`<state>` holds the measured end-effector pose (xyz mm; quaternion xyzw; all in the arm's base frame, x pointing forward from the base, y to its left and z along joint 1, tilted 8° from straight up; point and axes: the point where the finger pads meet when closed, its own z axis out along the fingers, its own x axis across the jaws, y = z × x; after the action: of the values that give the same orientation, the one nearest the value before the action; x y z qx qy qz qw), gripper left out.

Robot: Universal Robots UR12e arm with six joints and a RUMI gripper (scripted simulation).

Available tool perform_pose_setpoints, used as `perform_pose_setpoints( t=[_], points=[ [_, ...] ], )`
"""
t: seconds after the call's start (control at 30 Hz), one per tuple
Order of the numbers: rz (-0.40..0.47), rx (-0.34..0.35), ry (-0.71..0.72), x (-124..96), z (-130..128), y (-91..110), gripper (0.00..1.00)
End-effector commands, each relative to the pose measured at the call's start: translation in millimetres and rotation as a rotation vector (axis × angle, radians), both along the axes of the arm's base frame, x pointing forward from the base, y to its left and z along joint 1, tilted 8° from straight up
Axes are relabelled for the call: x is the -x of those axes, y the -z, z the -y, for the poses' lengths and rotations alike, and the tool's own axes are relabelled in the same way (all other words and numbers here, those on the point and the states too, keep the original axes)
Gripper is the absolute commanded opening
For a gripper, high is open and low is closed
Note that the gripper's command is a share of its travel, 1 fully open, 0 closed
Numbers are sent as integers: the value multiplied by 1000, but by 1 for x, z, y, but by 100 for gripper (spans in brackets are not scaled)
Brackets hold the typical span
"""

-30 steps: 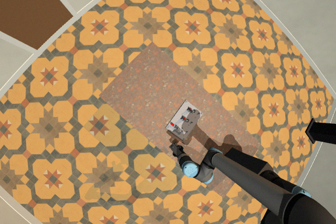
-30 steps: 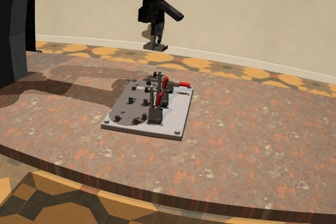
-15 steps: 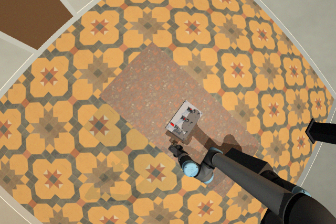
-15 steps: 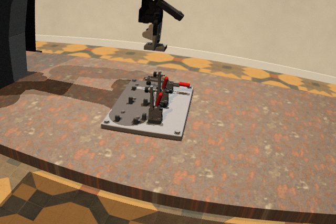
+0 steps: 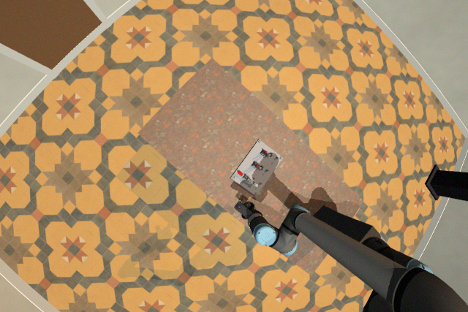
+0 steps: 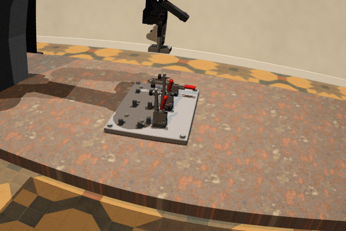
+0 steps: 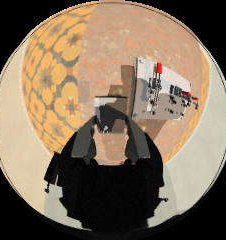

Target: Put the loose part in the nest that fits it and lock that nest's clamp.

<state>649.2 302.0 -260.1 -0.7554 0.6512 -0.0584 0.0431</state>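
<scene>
My gripper (image 5: 243,207) (image 6: 160,44) (image 7: 110,116) is shut on the loose part (image 6: 165,50) (image 7: 103,102), a grey, flat-looking piece held at the fingertips. It hangs well above the table, beyond the far end of the fixture in the exterior view. The fixture's pale base plate (image 5: 244,167) (image 6: 178,127) (image 7: 174,76) carries three clamps. The near clamp (image 6: 159,119) and middle clamp (image 6: 168,102) have raised bars and steep red handles. The far clamp's red handle (image 5: 240,173) (image 6: 190,86) (image 7: 159,68) lies out level, its bar lowered. Pad details are too small to tell.
Small dark blocks (image 6: 134,103) stand on the plate's shaded left side in the exterior view. Bolt heads (image 6: 182,136) sit at its corners. The fixture rests on the speckled table (image 5: 196,123) (image 6: 237,150). The arm's shadow crosses the table beside it.
</scene>
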Motion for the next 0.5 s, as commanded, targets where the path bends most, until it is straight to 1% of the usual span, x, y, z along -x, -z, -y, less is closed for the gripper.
perform_pose_setpoints(
  t=[0.0,0.47],
  points=[
    [1,0,0,0,0,2,0],
    [1,0,0,1,0,12,0]
  ],
)
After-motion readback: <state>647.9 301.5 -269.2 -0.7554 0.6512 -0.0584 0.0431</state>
